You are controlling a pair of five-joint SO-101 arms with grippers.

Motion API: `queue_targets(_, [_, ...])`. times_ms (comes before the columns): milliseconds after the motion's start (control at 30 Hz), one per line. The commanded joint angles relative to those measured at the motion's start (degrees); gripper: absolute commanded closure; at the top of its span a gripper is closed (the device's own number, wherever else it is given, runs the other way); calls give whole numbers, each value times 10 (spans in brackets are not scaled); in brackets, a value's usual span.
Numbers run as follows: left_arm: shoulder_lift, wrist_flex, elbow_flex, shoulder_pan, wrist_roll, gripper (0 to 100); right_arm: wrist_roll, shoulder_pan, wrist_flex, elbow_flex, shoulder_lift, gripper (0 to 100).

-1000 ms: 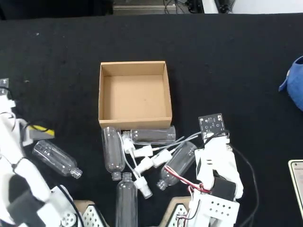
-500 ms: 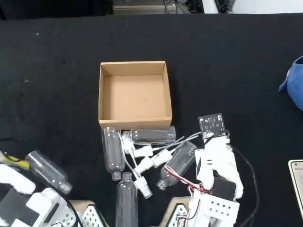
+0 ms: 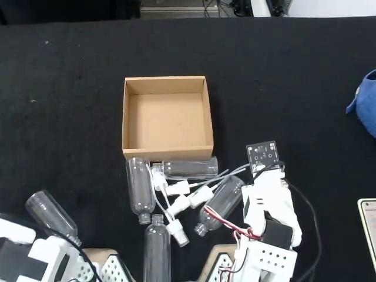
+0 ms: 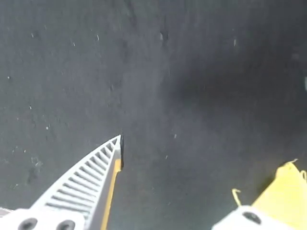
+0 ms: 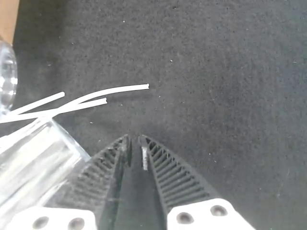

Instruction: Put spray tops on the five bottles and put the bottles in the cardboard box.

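Brown card makes up the cardboard box (image 3: 167, 151), which sits open-topped near the middle of the black table (image 3: 294, 70). Four clear bottles (image 3: 140, 188) lie on their sides just in front of the box, and their necks are open. One lies along the box's front wall. One lies next to it and points away from the box. One is tilted beside the right arm (image 3: 267, 217), and one lies closest to the arms' bases. White spray tops (image 3: 179, 188) with thin tubes sit in a loose heap between these bottles and touch some of them. A fifth bottle (image 3: 50, 214) lies well apart at the left side of the table. Its neck end is by the left arm (image 3: 35, 258), but it is hard to tell if the arm touches it. The left gripper (image 4: 204, 153) has its jaws wide apart, with the black table showing between them and a bit of yellow on one finger. The right gripper (image 5: 134, 143) has its jaws almost together, with just a thin slit, and it holds nothing. It hangs low over the table, near the white tubes (image 5: 96, 98) of the spray tops and next to a clear bottle. A blue thing (image 3: 367, 106) pokes in at the right edge of the table, far from the box.
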Motion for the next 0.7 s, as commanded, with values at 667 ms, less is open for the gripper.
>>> queue_targets(667, [-459, 78, 343, 388, 351, 662, 4, 7, 3, -1, -54, 987])
